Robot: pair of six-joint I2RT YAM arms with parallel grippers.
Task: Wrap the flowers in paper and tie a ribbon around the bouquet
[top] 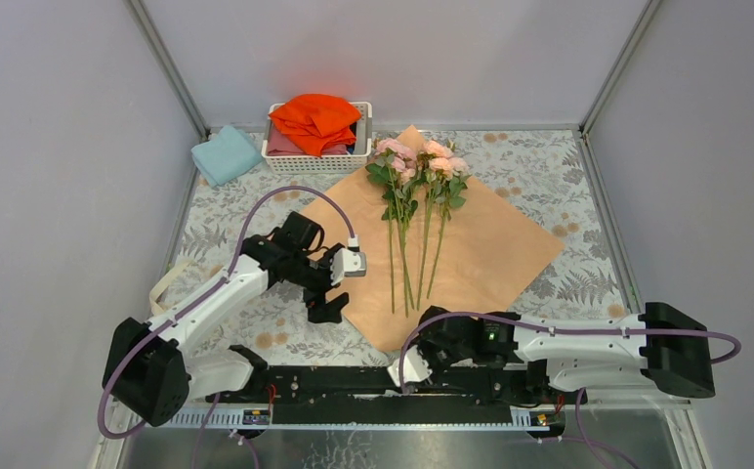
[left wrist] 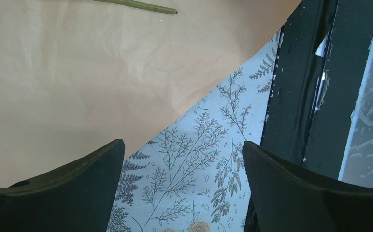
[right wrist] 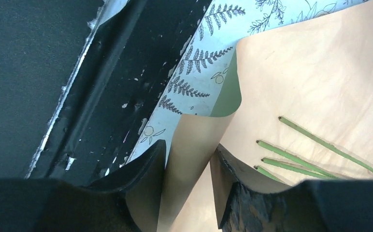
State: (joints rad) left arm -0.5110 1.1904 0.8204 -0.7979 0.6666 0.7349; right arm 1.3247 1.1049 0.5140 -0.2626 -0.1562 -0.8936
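The paper lies peach face up on the patterned tablecloth, set like a diamond. The flowers rest on it, pink blooms far, stems pointing near. My right gripper is at the paper's near corner, part open around a raised fold of the paper; the olive underside shows where the edge curls. My left gripper hangs open over the paper's near-left edge, nothing between its fingers. A stem end shows at the top of the left wrist view. The cream ribbon lies at the table's left.
A white basket holding an orange cloth stands at the back, with a light-blue folded cloth to its left. The black base rail runs along the near edge. Grey walls close in left, right and back.
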